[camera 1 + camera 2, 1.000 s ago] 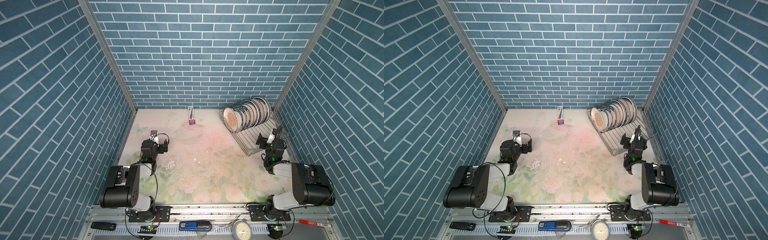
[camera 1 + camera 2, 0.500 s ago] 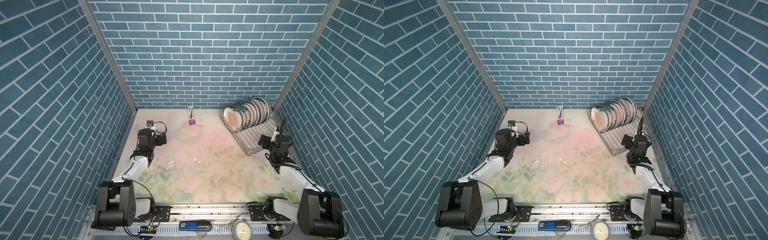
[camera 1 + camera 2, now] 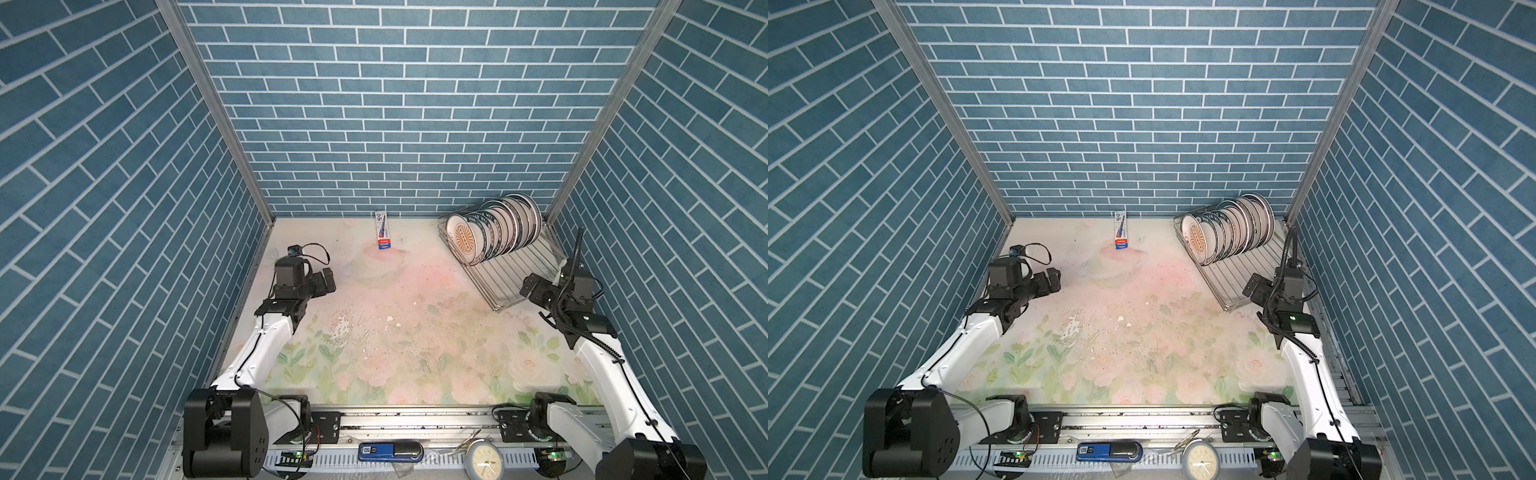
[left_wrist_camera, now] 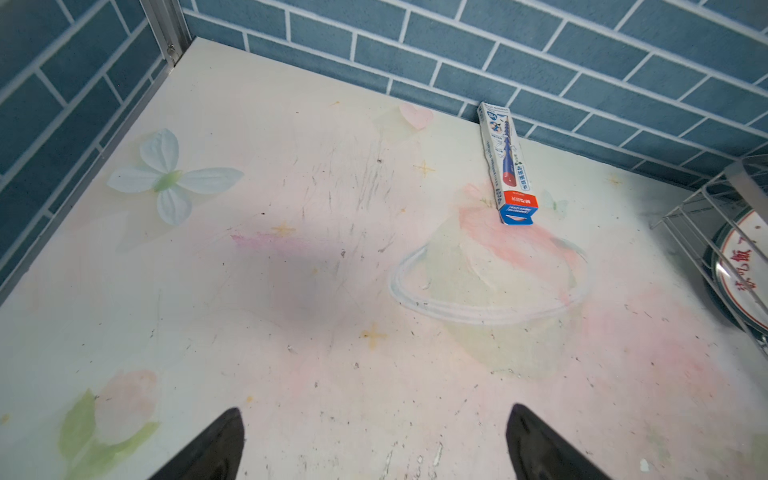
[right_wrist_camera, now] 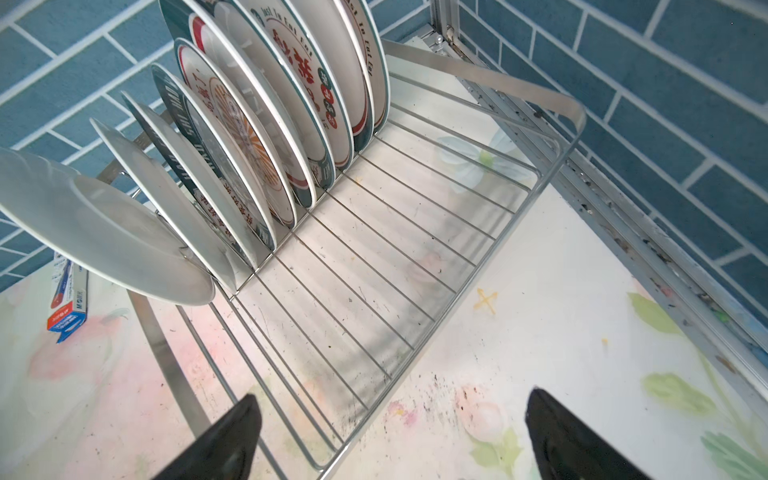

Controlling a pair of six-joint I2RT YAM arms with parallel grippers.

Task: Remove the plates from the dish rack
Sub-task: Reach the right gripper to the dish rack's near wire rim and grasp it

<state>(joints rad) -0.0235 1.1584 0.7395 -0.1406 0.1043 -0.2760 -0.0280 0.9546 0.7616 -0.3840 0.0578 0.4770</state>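
Observation:
Several white plates (image 3: 494, 232) (image 3: 1229, 232) stand on edge in a row at the far end of the dish rack (image 3: 511, 278) (image 3: 1233, 282), at the back right in both top views. The right wrist view shows the plates (image 5: 249, 137) close up, with teal rims, orange sunburst and red characters, and bare rack wires (image 5: 374, 257) beside them. My right gripper (image 3: 530, 286) (image 3: 1254, 286) (image 5: 393, 394) is open and empty over the rack's near corner. My left gripper (image 3: 328, 280) (image 3: 1054, 280) (image 4: 375, 408) is open and empty above the floral mat at the left.
A small blue and white box (image 3: 383, 230) (image 4: 509, 166) lies against the back wall. Brick walls close in the left, back and right. A clock (image 3: 484, 459) and a blue device (image 3: 390, 452) sit on the front rail.
Both arms' elbows have swung out over the front rail. The left gripper moved toward the back left, the right gripper a little to the right. Both stayed open.

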